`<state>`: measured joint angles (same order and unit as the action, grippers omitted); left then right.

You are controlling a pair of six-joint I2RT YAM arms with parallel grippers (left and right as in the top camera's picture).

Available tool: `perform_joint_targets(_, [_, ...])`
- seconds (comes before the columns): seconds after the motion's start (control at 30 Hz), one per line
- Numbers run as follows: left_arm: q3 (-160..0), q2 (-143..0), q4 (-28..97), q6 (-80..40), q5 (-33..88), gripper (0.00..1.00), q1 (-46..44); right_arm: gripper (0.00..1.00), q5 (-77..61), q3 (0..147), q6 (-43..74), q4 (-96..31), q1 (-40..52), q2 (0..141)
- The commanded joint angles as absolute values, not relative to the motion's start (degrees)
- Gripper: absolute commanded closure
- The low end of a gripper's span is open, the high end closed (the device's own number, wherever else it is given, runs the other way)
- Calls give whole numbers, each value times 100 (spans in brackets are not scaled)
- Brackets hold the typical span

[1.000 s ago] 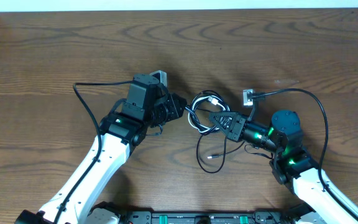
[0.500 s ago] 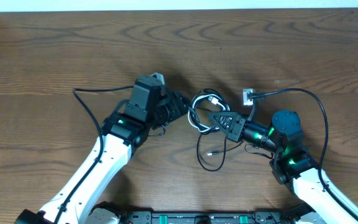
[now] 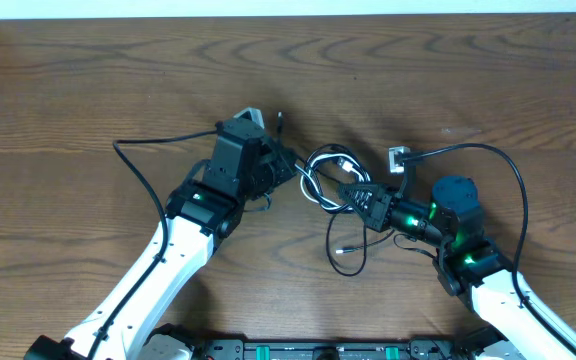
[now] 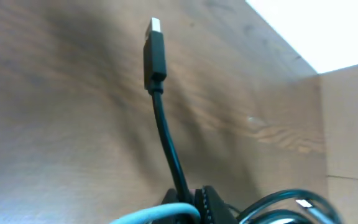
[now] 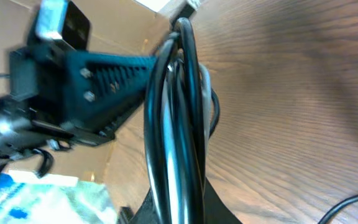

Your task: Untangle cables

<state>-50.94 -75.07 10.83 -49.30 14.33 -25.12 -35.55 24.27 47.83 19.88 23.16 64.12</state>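
The cables hang in a knotty ring above the table, right between my two arms. My left gripper is at the left edge of the ring. My right gripper is at the right edge. Both touch the bunch, so neither is nearer.

My left jaws are squeezed on a black cord. Past them it runs straight on toward the far side of the table and ends in a flat plug. A white cord curls by just beside those jaws.

My right jaws look squeezed on the loops too. The loops stand tall out of them, on edge, but I cannot see my fingertips well.

My left arm reaches in from the left and my right arm from the right, so the grippers point at each other. I think the next move is to bring my left gripper toward the far side of the table. One loose end trails back toward me.
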Motion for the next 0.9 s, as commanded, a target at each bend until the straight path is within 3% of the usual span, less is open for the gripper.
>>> perform_joint_targets(0.0, [-5172,-7522,602,-4558,1402,92,-2257,99,-3721,2432,4368,1754,2298,6377])
perform_joint_targets(0.23, [-5172,-7522,447,-2902,1868,92,-2294,99,-3704,2432,4626,1686,2298,6377])
perform_joint_targets(0.53, [-5172,-7522,-191,-2829,1957,92,-2510,99,-3898,2432,4685,1636,2298,6377])
perform_joint_targets(0.87, [-5170,-7522,1,-2532,2338,92,-2976,99,-3975,2432,6707,1892,2292,6375])
